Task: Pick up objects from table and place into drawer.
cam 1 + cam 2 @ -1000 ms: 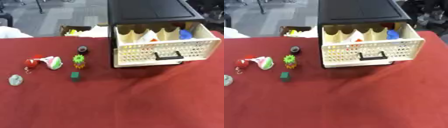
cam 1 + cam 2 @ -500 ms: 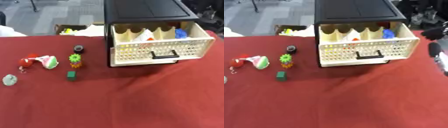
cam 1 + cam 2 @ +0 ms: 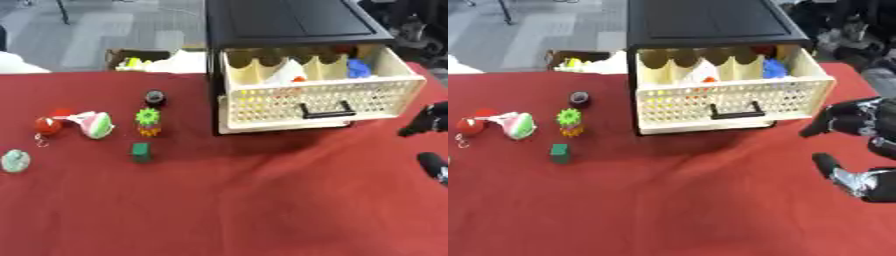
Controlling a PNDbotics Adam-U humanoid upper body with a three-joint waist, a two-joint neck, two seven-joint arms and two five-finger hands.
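Note:
A black cabinet (image 3: pixel 706 20) stands at the back of the red table (image 3: pixel 667 210) with its cream basket drawer (image 3: pixel 728 102) pulled open; white, orange and blue things lie inside. Left of it lie a small black round thing (image 3: pixel 579 98), a green spiky toy on an orange base (image 3: pixel 569 119), a green cube (image 3: pixel 559 153), a white, green and pink toy (image 3: pixel 518 125), a red ball with a key ring (image 3: pixel 467 125) and a pale green disc (image 3: pixel 15 161). My right hand (image 3: pixel 859 122) reaches in from the right edge, open and holding nothing, just right of the drawer's front. My left hand is out of sight.
A cardboard box (image 3: pixel 140 57) with yellow and white things sits on the floor beyond the table's far edge, left of the cabinet. Dark shapes show behind the cabinet at the upper right. The red cloth runs wide across the front.
My right hand has come in from the right edge and now hangs beside the drawer front. The objects on the table have stayed put; the view has shifted a little.

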